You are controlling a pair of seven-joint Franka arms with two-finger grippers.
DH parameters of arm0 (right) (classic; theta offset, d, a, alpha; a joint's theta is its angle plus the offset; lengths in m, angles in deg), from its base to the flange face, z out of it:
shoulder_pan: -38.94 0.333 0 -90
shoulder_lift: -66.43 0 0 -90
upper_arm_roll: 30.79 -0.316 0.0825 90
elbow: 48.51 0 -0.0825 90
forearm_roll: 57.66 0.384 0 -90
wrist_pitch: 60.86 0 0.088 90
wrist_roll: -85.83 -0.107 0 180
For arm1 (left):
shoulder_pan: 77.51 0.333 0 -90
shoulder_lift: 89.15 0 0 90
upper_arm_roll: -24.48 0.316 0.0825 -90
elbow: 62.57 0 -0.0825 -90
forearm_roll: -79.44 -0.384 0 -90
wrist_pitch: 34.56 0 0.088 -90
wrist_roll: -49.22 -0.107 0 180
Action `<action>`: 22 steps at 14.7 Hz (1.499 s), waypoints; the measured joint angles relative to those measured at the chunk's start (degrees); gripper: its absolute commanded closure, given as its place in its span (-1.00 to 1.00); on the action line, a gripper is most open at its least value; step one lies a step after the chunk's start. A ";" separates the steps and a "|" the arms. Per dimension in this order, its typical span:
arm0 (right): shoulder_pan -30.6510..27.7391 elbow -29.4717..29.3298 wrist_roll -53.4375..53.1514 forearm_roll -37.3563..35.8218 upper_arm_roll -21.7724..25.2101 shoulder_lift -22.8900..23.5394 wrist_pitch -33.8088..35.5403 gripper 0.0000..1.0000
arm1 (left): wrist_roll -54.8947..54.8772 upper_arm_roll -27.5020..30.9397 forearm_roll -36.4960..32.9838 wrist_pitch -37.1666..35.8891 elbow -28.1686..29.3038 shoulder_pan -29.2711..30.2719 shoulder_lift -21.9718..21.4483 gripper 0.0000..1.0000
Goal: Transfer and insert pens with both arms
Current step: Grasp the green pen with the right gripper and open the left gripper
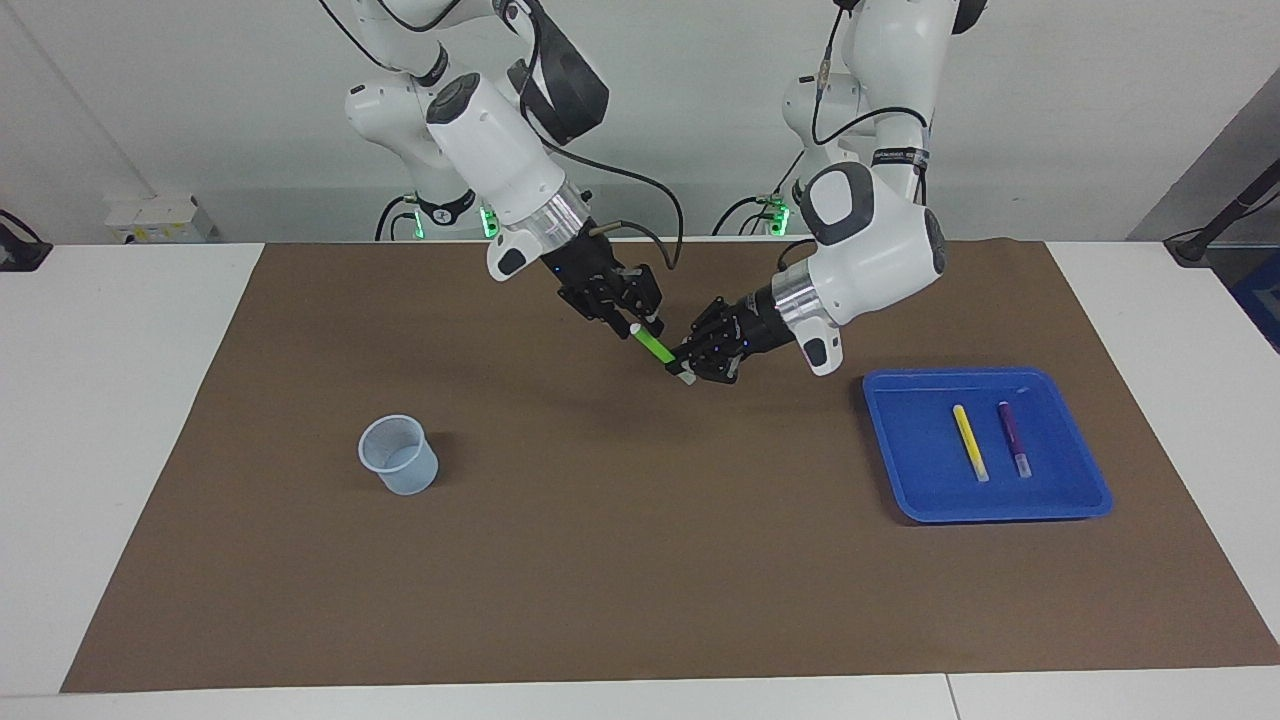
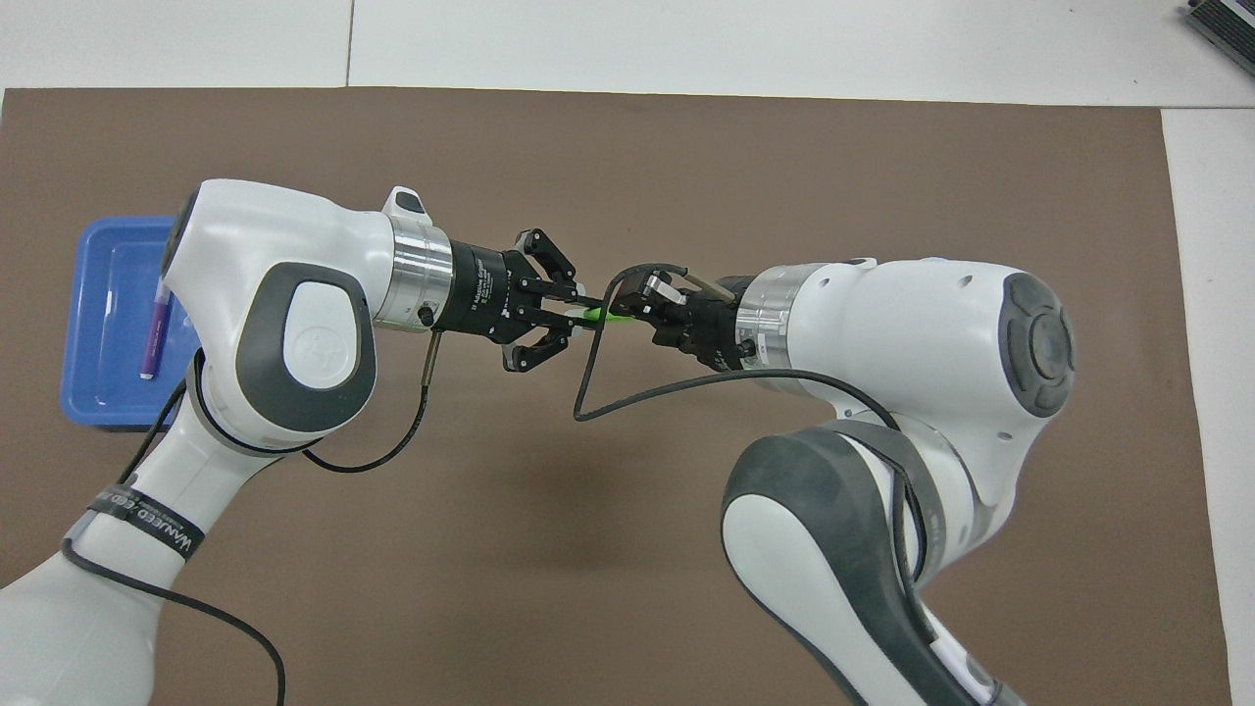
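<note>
Green pen (image 1: pixel 653 346): aloft over the bare mat (image 1: pixel 640 560) middle, clamped at one end by left gripper, right gripper (image 1: pixel 640 322) closing on the other.
Yellow pen (image 1: pixel 970 441), purple pen (image 1: pixel 1013 438): side by side in blue tray (image 1: pixel 1085 500).
Cup (image 1: pixel 399 455): facing view only.
Overhead: left arm hides yellow pen.
</note>
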 measured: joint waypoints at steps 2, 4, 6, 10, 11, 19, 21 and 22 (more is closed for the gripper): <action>0.00 0.00 0.01 0.00 0.00 0.00 0.00 0.27 | 0.00 0.00 0.00 0.00 0.00 0.00 0.00 1.00; 0.00 0.00 0.01 0.00 0.00 0.00 -0.01 0.42 | 0.00 0.00 0.00 0.00 0.00 0.00 0.00 1.00; 0.01 -0.01 0.01 0.00 0.00 0.01 -0.01 0.58 | 0.00 0.00 0.00 0.00 0.00 0.00 0.00 1.00; 0.04 -0.23 0.02 0.07 -0.12 0.05 -0.20 0.93 | 0.05 -0.10 0.02 0.04 0.06 0.00 0.01 1.00; 0.04 -0.23 0.02 0.07 -0.12 0.06 -0.20 0.93 | 0.06 -0.10 0.02 0.04 0.06 0.00 0.00 1.00; 0.02 -0.24 0.03 0.07 -0.05 0.14 -0.21 1.00 | 0.28 0.15 0.01 0.04 0.08 0.08 -0.01 -1.00; 0.01 -0.24 0.13 0.07 -0.01 0.20 -0.21 1.00 | 0.27 0.42 -0.76 0.00 0.17 0.14 -0.13 -1.00; 0.00 -0.24 0.85 0.07 0.00 0.20 -0.21 1.00 | 0.27 0.53 -2.01 -0.03 0.42 0.16 -0.27 -1.00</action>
